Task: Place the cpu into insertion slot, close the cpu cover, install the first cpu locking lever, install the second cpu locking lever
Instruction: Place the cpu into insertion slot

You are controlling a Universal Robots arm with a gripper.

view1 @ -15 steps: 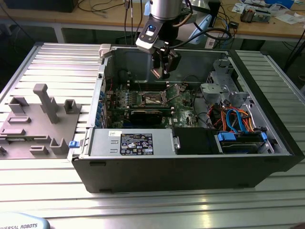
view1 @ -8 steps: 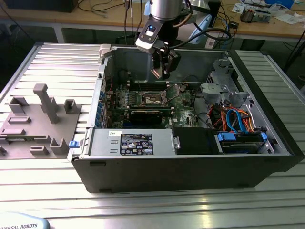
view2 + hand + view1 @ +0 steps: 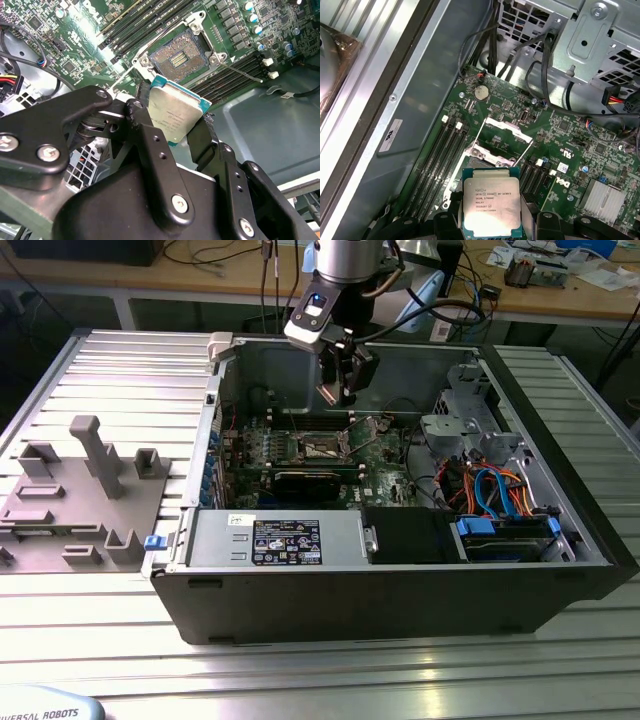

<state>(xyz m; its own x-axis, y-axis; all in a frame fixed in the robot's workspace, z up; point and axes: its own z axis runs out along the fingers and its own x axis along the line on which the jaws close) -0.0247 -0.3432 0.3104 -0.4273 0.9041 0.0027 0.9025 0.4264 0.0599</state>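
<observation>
Second wrist view shows my jaws clamped on two opposite edges of the cpu [image 3: 176, 114], metal top toward the camera, held in the air just short of the insertion slot [image 3: 179, 55], which lies open and bare beyond the jaws with its field of fine contacts exposed. My main worry is those contacts: if the chip comes down tilted, or turned the wrong way against the socket's keys, I judge a corner could dig in and bend them. The grip is only on thin edges, so a slip could drop it askew. In the first wrist view the cpu cover [image 3: 506, 131] seems swung up on the far side of the socket from my jaws, and a thin locking lever [image 3: 240, 72] sticks out past one socket corner; either could catch the chip or a finger link on the way down. Memory slots [image 3: 145, 25] flank the socket on both sides of the jaws, leaving little room. Loose cables [image 3: 540, 65] and the drive cage [image 3: 600, 40] sit farther off, and the case wall [image 3: 400, 590] hems the arm in.
</observation>
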